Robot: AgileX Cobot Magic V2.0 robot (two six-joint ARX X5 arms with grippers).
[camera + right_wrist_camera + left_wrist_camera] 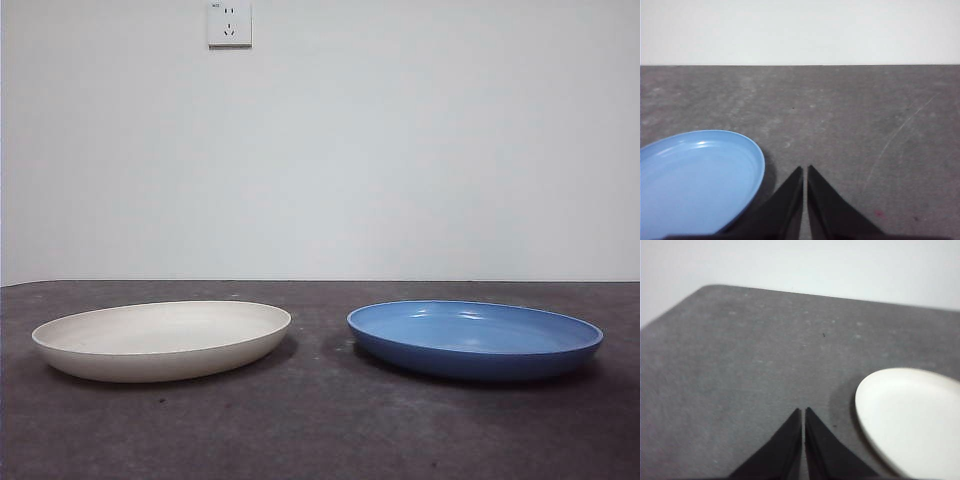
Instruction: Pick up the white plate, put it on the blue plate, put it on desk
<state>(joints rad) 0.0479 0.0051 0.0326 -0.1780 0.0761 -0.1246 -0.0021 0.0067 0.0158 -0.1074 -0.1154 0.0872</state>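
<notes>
Left gripper (803, 412): jaws were pressed together to a thin slit, with nothing between them; it was held above bare desk, just beside the white plate's rim, touching nothing.
Right gripper (805, 171): jaws were likewise closed tip to tip and empty; it was held above bare desk just beside the blue plate's rim, clear of it.
Arms in front view: neither arm nor gripper appeared there.
White plate (160, 340): lay flat on the desk at the left of the front view, right way up, its cream interior faintly streaked and holding nothing. In the left wrist view (912, 422) part of it ran out of the picture.
Blue plate (475, 338): lay flat on the desk at the right of the front view, right way up, glossy, with pale highlights on its inner wall. In the right wrist view (695, 182) it was cut by the picture's edge.
Relation of plates: they sat side by side, apart, with a strip of bare desk between them, at about the same depth.
Desk (320, 430): dark grey-brown, mottled and matte; a faint pale scratch crossed it in the right wrist view.
Wall (400, 150): plain white, behind the desk's far edge.
Wall socket (229, 23): white, high on the wall, above the white plate's right part.
</notes>
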